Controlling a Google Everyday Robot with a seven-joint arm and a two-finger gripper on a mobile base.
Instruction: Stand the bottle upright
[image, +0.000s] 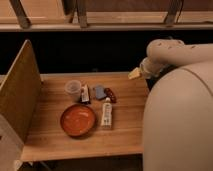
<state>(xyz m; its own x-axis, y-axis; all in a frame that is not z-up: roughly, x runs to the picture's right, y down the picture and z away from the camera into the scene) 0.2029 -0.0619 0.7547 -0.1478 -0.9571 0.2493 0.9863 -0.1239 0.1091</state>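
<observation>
Camera view, arm (175, 52) bent, tool (135, 73) above table (55, 137) edge; bottle (106, 113) lying flat

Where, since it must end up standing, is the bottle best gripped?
Probably across its slim body, from above: the bottle lies flat on the table, long axis running away from the camera, and the bowl sits close on one side. The claw hangs above the table's far right corner.

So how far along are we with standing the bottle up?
Nothing done yet: the slim white plastic bottle appears to lie flat on the wooden table, beside the orange bowl. In hand: the end effector hovers over the table's far right edge, apart from the bottle. Left: reach, grasp, upend.
</observation>
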